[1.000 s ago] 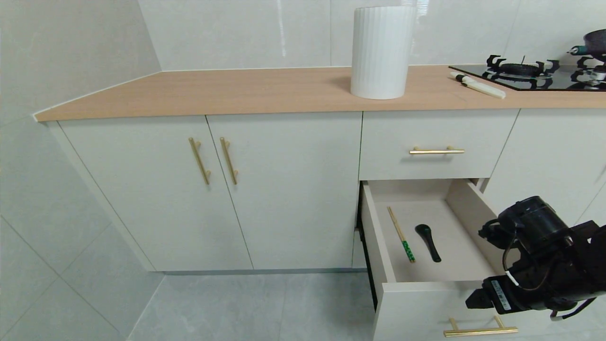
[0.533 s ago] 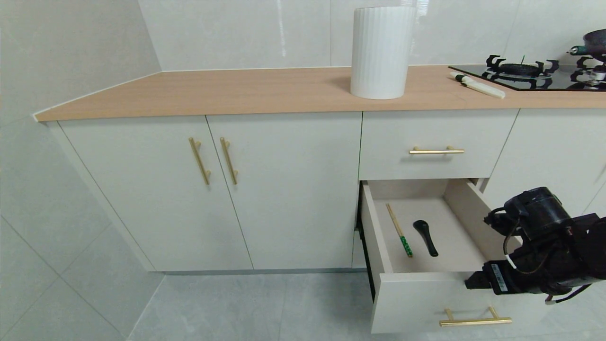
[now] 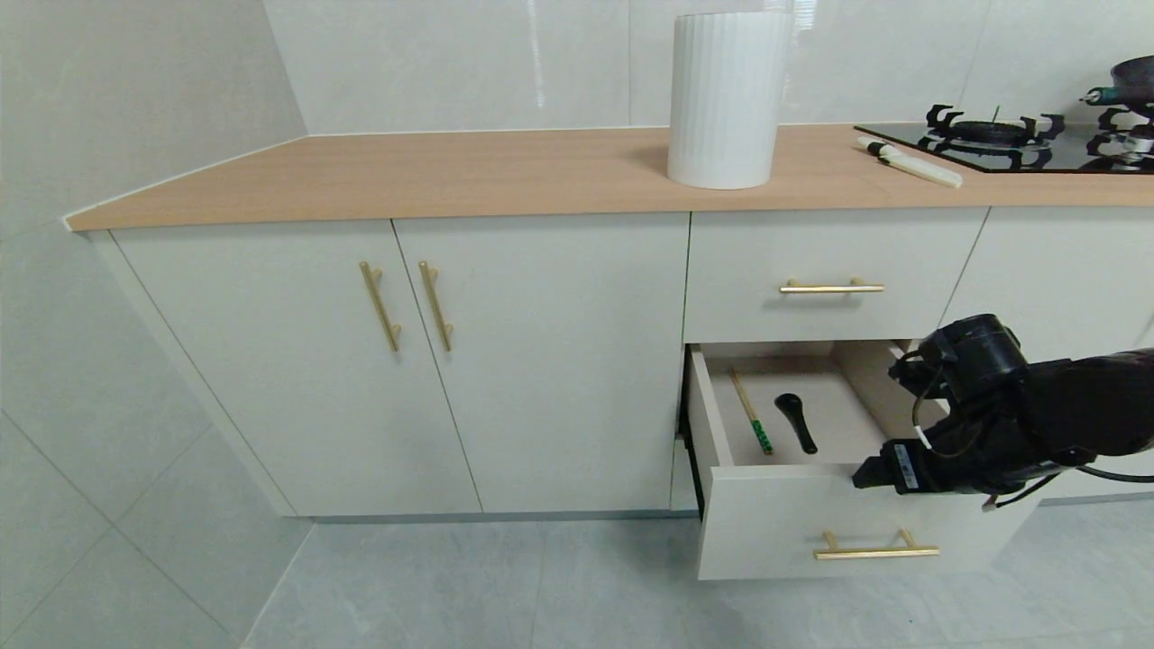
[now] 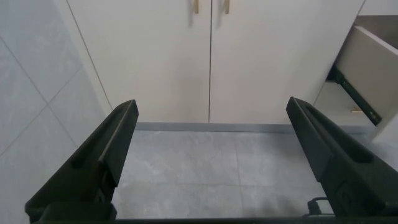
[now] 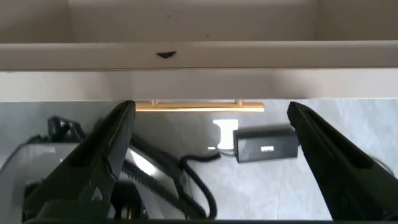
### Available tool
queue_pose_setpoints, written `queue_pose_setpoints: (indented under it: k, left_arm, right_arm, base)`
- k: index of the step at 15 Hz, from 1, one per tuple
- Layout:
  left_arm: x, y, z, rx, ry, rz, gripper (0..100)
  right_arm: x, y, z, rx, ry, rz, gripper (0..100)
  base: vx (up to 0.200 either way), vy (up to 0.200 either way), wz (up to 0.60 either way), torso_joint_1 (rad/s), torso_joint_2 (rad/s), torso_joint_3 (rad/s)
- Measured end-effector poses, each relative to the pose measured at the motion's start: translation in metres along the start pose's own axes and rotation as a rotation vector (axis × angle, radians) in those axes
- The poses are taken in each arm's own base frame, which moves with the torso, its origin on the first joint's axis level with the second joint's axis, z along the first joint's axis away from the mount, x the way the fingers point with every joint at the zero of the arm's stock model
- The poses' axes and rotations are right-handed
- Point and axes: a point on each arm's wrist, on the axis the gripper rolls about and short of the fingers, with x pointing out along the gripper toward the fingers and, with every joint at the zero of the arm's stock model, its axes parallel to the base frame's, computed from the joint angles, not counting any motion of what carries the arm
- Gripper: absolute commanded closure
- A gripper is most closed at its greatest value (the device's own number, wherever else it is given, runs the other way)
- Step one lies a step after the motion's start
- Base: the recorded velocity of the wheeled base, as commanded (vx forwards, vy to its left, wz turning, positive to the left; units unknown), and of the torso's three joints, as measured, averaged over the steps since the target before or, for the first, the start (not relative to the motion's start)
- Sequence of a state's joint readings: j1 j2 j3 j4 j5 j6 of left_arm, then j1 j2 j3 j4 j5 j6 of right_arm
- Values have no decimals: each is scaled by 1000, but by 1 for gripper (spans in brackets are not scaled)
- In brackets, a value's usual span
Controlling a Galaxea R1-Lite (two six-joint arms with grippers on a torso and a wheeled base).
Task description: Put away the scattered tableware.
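Since a second ago the lower drawer [image 3: 775, 527] has slid a good way back into the cabinet, and the right end effector [image 3: 873, 474] has travelled inward with it, from low by the drawer's front corner to the top edge of the drawer front; less of the drawer floor shows now than before.

On that floor lie the chopsticks [image 3: 750, 422] with green ends and, just beside them, a black spoon [image 3: 795, 422]; the two run roughly parallel and do not touch. The right end effector [image 5: 211, 155] stands open and holds nothing, its fingers [image 5: 106, 155] spread wide above the drawer's brass handle [image 5: 199, 107]; the handle itself is not gripped.

The left end effector [image 4: 211, 162] is likewise spread open and empty, its fingers [image 4: 99, 162] hanging over the grey floor [image 4: 186, 162] before the double cabinet doors [image 4: 211, 56].

On the counter [image 3: 451, 176] stands a white ribbed canister [image 3: 726, 99]; near it, towards the hob [image 3: 1019, 140], lies a cream-coloured knife [image 3: 909, 162].
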State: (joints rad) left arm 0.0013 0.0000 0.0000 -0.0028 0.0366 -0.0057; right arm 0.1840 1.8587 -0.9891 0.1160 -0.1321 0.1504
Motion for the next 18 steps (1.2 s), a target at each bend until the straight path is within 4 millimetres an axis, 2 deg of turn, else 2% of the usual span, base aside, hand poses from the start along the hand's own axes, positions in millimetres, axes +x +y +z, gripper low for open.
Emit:
queue_pose_setpoints:
  k: [11, 18]
  left_arm:
    - [0, 0, 0, 0, 0, 0, 0]
    - [0, 0, 0, 0, 0, 0, 0]
  right_arm:
    - [51, -2, 81, -7, -144, -15, 0]
    - [76, -6, 106, 17, -205, -18, 0]
  base:
    - [0, 0, 0, 0, 0, 0]
    - [0, 0, 0, 0, 0, 0]
